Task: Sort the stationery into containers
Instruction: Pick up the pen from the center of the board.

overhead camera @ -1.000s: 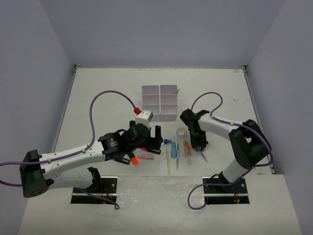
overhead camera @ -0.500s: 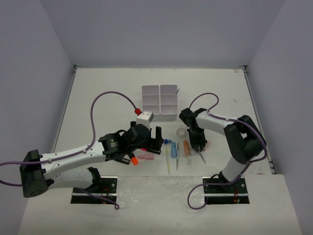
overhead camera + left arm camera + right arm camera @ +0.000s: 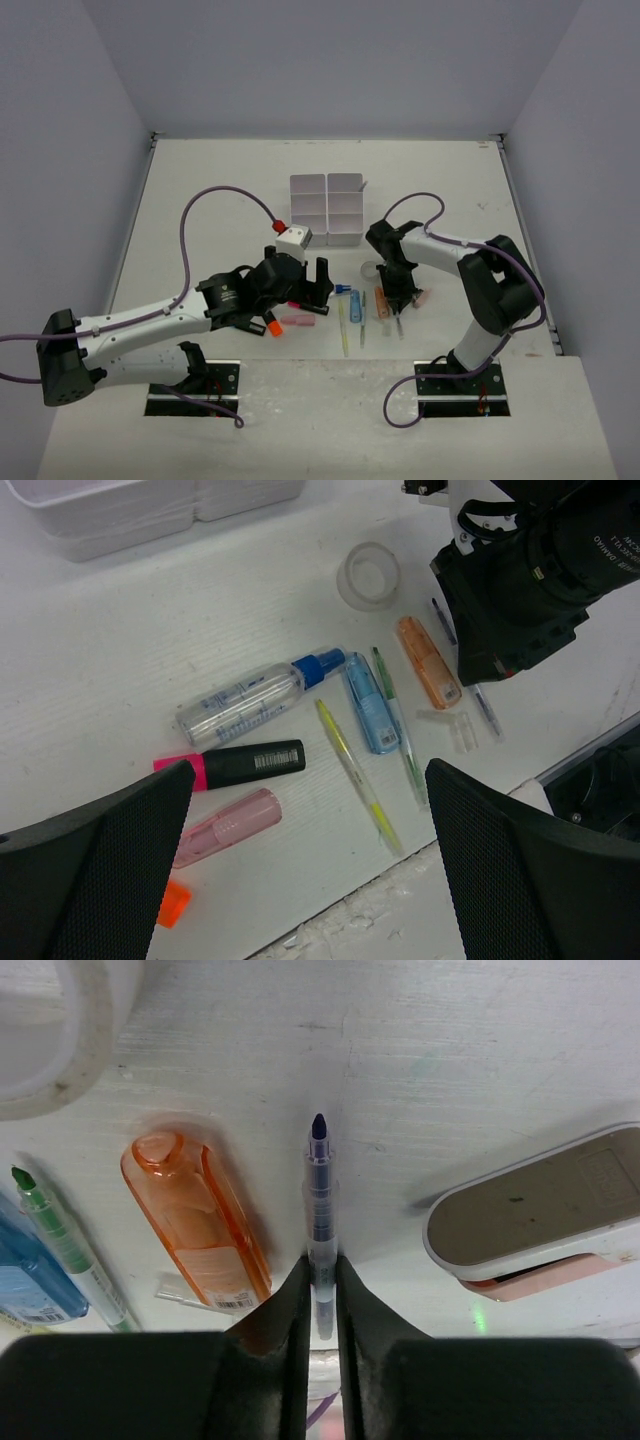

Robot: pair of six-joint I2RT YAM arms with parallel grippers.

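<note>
At the right gripper (image 3: 320, 1263), your two fingers stand narrow and are pinched on the clear barrel of a thin pen (image 3: 319, 1190). Its dark blue tip points away from the wrist. Whether the pen is clear of the table (image 3: 450, 1050) cannot be told.

Reference landmark: the tape ring (image 3: 95, 1040).
- The gripped pen is near the ring, to its right and on the side toward the arm bases.
- An orange translucent case (image 3: 195, 1220) lies flat just beside the pen, on the pen's ring side, with a narrow strip of table between them.
- An oval item (image 3: 530, 1210) with a grey-white top and a pink underside lies on the side of the pen away from the ring. It is close to the pen but not touching it.
- A green-tipped pen (image 3: 65, 1240) and a blue case (image 3: 30, 1295) lie side by side on the base side of the ring, past the orange case.

Your left gripper (image 3: 310, 780) has its fingers spread wide and holds nothing. It hangs above the table to the left of the ring. Below it, all lying flat, you have:
- a blue-capped glue pen (image 3: 245, 705);
- a black highlighter (image 3: 250, 763) with a pink end;
- a pink translucent tube (image 3: 225, 825);
- a yellow pen (image 3: 355, 775), which lies between this group and the blue case.

The white organiser tray (image 3: 343, 239) stands beyond the ring, away from the bases and slightly left, apart from both grippers.
</note>
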